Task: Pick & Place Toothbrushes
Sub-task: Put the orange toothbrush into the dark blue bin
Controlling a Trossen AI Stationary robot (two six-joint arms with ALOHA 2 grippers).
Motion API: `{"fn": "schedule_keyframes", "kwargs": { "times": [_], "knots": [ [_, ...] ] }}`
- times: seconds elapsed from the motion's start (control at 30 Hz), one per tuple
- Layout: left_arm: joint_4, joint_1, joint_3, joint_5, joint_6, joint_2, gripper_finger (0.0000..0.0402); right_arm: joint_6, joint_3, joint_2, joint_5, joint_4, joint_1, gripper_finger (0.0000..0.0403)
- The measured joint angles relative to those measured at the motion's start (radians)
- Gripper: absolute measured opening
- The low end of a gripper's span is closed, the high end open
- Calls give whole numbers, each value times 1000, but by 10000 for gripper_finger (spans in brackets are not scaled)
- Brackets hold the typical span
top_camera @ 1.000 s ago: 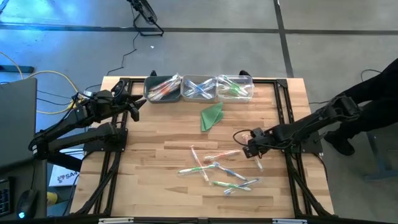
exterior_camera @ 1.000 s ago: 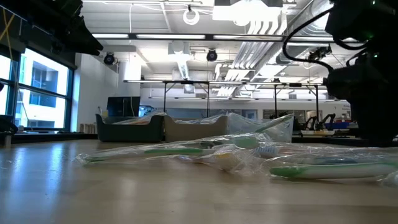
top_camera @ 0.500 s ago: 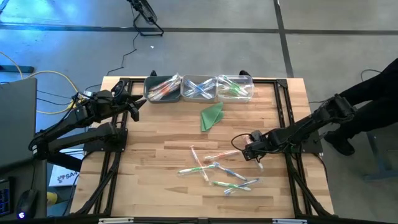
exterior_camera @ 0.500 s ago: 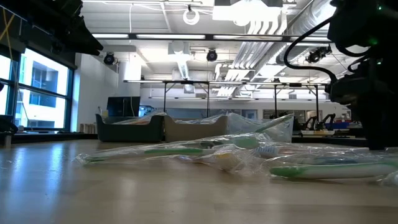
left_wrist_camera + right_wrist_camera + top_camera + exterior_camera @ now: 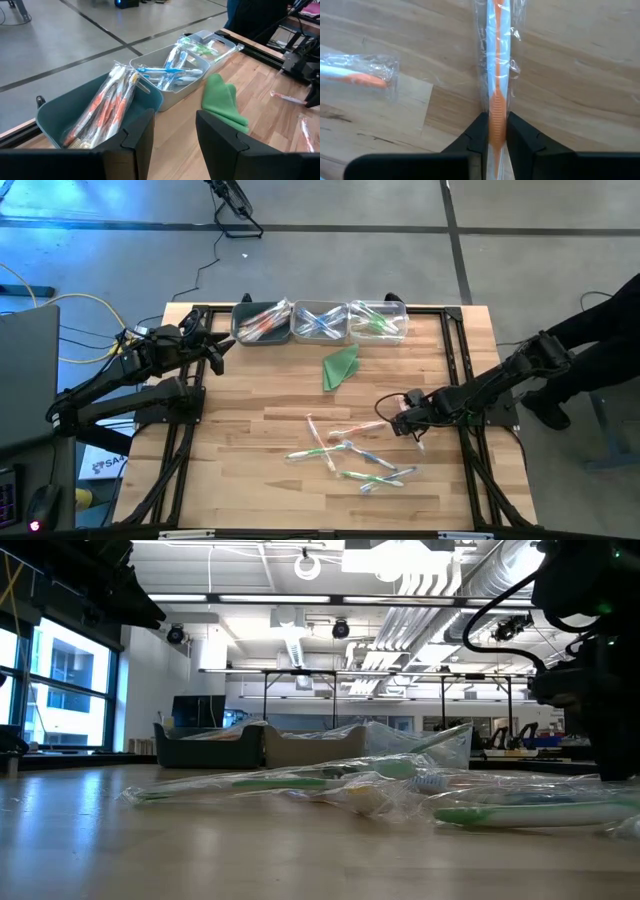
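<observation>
Right gripper point(image 5: 398, 423) sat low at the right side of the table point(image 5: 250, 430), bare wood around it. Its fingers point(image 5: 479, 132) were clenched on a wrapped orange toothbrush point(image 5: 498, 75) lying flat, the handle running straight between them. Loose toothbrushes point(image 5: 350, 455) lay just beside, bins point(image 5: 320, 322) well apart at the far edge. Left gripper point(image 5: 172, 132) stood released near the bins. Low view cut the right gripper off.

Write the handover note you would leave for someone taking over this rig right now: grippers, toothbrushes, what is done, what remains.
Right gripper: shut on an orange toothbrush lying wrapped on the table.
Left gripper: open, empty, waiting by the bins.
Done: three bins at the table's far edge already hold orange, blue and green brushes.
Left: lift this one to its bin; a loose pile remains mid-table.
</observation>
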Motion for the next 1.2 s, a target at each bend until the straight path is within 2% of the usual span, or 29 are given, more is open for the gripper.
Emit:
{"fn": "schedule_keyframes", "kwargs": {
  "times": [0.17,0.5,0.77,1.03,1.2],
  "knots": [
    [0,0,0,0,0,0,143,52,0,0,3,-1,0,46],
    [1,0,0,0,-3,0,143,52,5,-4,3,6,0,38],
    [1,0,0,0,-28,0,143,-51,43,-39,5,29,-2,38],
    [11,0,0,0,-30,0,143,-129,45,-104,118,30,-3,38],
    [36,0,0,0,-127,0,143,-155,45,-155,204,31,-41,38]
  ]
}}
